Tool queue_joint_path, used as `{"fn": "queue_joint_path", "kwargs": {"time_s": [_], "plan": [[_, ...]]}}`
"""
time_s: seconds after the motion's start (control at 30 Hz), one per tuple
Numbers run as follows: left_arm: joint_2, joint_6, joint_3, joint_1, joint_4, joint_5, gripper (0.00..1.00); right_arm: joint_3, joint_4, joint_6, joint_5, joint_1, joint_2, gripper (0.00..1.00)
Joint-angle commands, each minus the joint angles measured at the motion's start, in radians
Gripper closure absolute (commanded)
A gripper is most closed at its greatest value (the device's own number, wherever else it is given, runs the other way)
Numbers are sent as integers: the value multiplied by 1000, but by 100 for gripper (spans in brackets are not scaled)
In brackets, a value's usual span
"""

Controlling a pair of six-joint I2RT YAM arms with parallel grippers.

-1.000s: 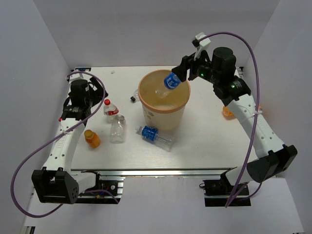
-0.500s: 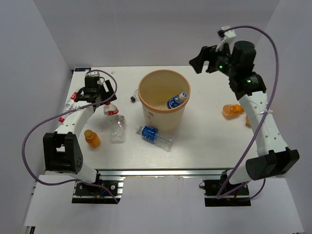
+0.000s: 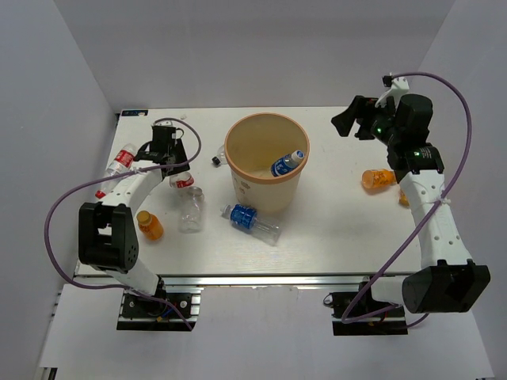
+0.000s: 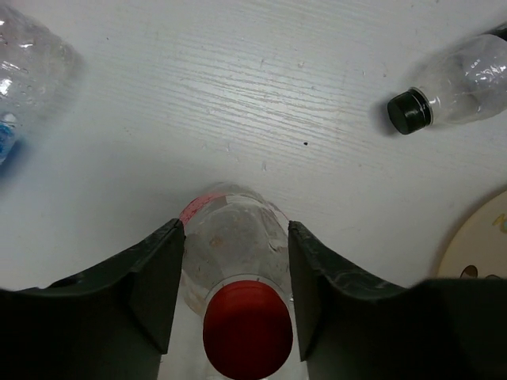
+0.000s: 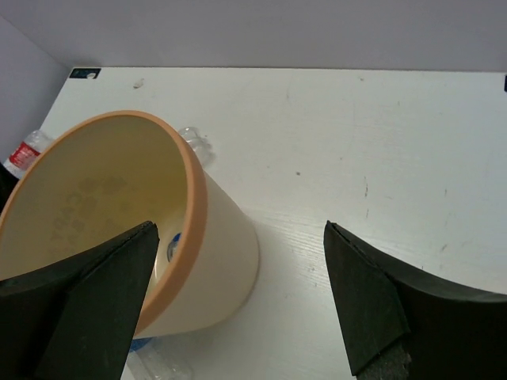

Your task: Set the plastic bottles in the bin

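Top external view, left to right: a red-label bottle lies at the left edge of the table, and an orange bottle sits nearer the front. The left gripper is closing on an upright red-capped bottle, one finger at each side. An unlabelled bottle is just beside it, and a black-capped bottle lies near the bin. The tan bin stands mid-table and holds one blue-label bottle. A second blue-label bottle lies just in front of the bin. The right gripper hangs released, fingers spread wide with nothing between them, to the right of the bin. A second orange bottle lies by the right arm. Label print and the bin's faint marks are too small to read. The surface is a white, finely grained board enclosed by plain white walls.
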Motion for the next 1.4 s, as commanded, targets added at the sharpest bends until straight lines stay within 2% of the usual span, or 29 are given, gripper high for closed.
{"fn": "queue_joint_path", "kwargs": {"time_s": [0.0, 0.1, 0.17, 0.33, 0.47, 0.67, 0.73, 0.9, 0.93, 1.0, 1.03, 1.13, 1.23, 1.37], "plan": [[-6, 2, 49, -17, -35, -58, 44, -47, 65, 34, 27, -27, -46, 11], [0, -5, 64, -35, -60, -87, 56, -75, 69, 38, 32, -41, -60, 11], [5, -11, 78, -41, -72, -107, 59, -86, 72, 37, 35, -48, -66, 11], [-1, -26, 159, -46, -121, -137, 85, -116, 74, 34, 49, -65, -92, 11], [-43, -34, 210, -46, -128, -147, 100, -145, 74, 37, 44, -97, -112, 11], [-81, -46, 348, -47, -146, -101, 100, -165, 81, 46, 21, -119, -137, 10], [-102, -44, 397, -46, -134, -46, 100, -167, 88, 47, 18, -124, -144, 10], [-135, -38, 553, -46, -74, 158, 100, -194, 97, 58, 15, -136, -175, 11], [-133, -44, 575, -46, -68, 260, 100, -198, 98, 60, 10, -139, -180, 11], [-133, -69, 616, -46, -27, 363, 100, -205, 101, 63, 9, -142, -187, 11], [-133, -78, 620, -49, -2, 479, 100, -208, 103, 64, 3, -144, -190, 11], [-135, -112, 606, -67, 89, 676, 100, -214, 111, 69, -5, -147, -198, 11], [-138, -117, 561, -133, 156, 753, 100, -219, 108, 69, -10, -150, -201, 11], [-106, -89, 535, -237, 132, 776, 100, -236, 112, 72, -19, -153, -207, 11]]}}
